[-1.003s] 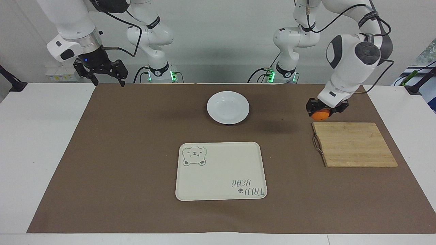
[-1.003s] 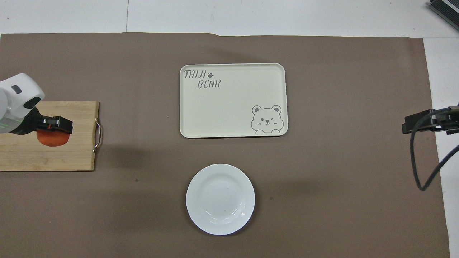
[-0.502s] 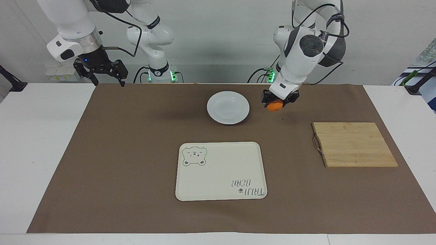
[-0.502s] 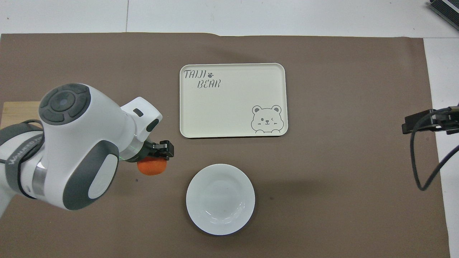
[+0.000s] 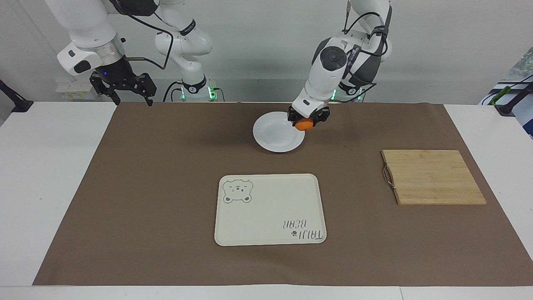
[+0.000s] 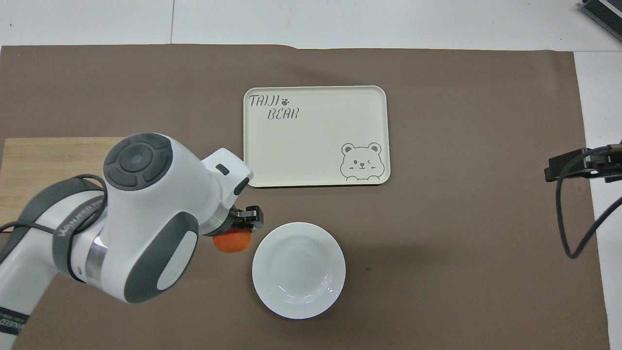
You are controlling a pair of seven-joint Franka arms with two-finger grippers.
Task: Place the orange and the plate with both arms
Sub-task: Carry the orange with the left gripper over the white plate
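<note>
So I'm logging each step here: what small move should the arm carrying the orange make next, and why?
Probably a short carry onward to above the middle of the plate before lowering. The left gripper holds the orange in the air at the plate's rim on the left arm's side, not over its middle. The right gripper waits.

The cream tray (image 6: 315, 136), at centre frame in the overhead view, carried "TAIJI BEAR" in grey lettering at its upper left corner, a paw mark after the first word and a winking bear drawing at its lower right corner. In the facing view the same lettering (image 5: 303, 230) stood upside down at the tray's lower right. A grey band on the left arm (image 6: 73, 221), at lower left in the overhead view, bore white lettering, only partly legible.
</note>
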